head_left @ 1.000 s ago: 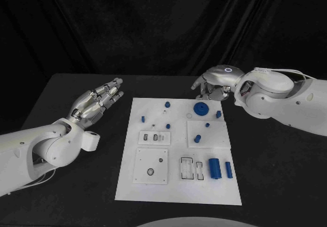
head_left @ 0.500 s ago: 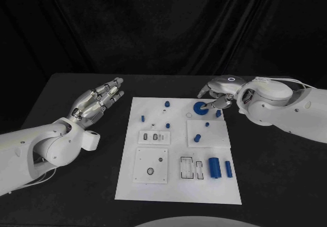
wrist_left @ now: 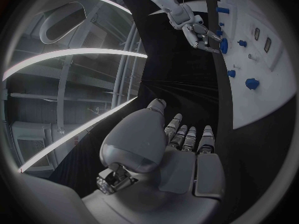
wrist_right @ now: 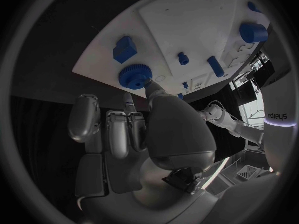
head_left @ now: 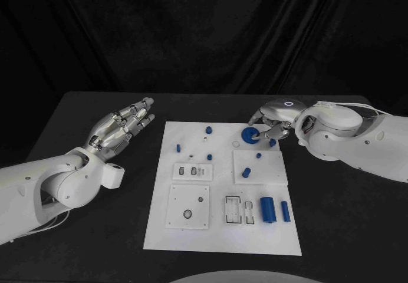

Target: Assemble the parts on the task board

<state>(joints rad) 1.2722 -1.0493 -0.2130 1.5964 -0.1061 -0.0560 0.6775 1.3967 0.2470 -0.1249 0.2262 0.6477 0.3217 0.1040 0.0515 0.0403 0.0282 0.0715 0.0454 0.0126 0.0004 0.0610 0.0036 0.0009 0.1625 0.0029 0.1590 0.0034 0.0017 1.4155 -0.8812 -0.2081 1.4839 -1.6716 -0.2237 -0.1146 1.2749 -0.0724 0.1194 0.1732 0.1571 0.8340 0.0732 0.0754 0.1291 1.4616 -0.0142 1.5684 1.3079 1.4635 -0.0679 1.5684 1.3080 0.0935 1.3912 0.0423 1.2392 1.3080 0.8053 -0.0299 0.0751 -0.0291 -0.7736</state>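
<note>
Near parts: two blue cylinders (head_left: 275,210) lie side by side at the near right of the white board (head_left: 223,236), well apart from both hands.
Slots: a square plate with a small oval hole (head_left: 188,206) sits at the board's near left, with two narrow rectangular slots (head_left: 240,210) between it and the cylinders.
Middle parts: small blue pegs (head_left: 246,173) stand on the raised square in the board's middle, nearer the right hand's fingers than the left's.
Left hand: the left hand (head_left: 121,127) hovers over the black table (head_left: 85,236) just off the board's left edge, palm inward, fingers straight and spread, holding nothing; a blue peg (head_left: 178,147) stands on the board near it.
Blue gear: the blue gear (head_left: 250,135) lies at the board's far right corner, just beside a small blue block (head_left: 272,142).
Right hand: the right hand (head_left: 270,121) is over that corner, thumb tip (wrist_right: 151,86) touching the gear's rim; whether the other fingers (wrist_right: 106,129) close on it cannot be told.
</note>
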